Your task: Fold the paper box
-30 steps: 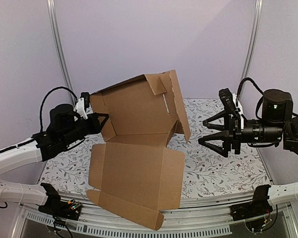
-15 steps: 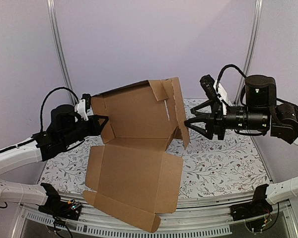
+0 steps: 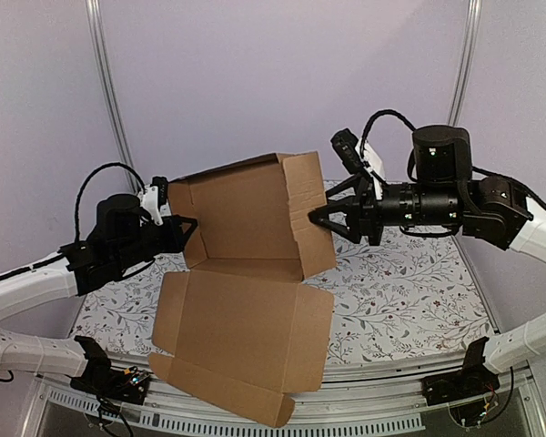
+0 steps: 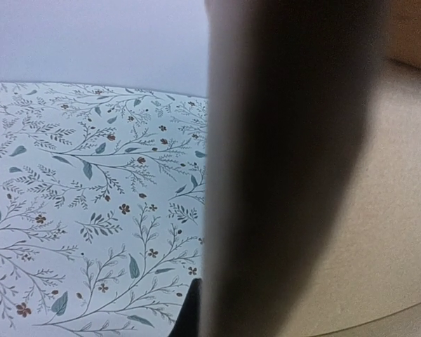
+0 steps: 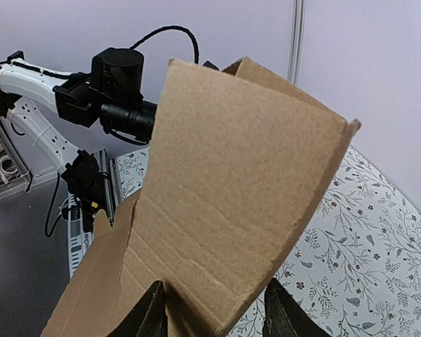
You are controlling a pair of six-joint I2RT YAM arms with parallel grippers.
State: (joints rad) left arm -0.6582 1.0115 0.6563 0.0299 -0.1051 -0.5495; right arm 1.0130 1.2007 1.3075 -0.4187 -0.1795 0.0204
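Note:
The paper box [image 3: 246,319] is a brown cardboard sheet, half folded. Its back panel stands upright and its front panel hangs over the table's near edge. My left gripper [image 3: 184,232] holds the box's left side wall. In the left wrist view the wall [image 4: 400,210] runs edge-on through the jaws, with one fingertip [image 4: 189,312] against it. My right gripper [image 3: 323,223] is open and its fingers straddle the edge of the right side flap. In the right wrist view that flap [image 5: 231,182] runs down between the two fingers [image 5: 154,312].
A floral tablecloth [image 3: 409,291] covers the table behind and to the right of the box. Metal frame posts [image 3: 109,91] stand at the back corners. The left arm [image 5: 119,77] shows beyond the box in the right wrist view.
My right arm has swung left and up to the box and pushed the right side flap inward, so it stands closer to the back panel. My left gripper has kept its hold.

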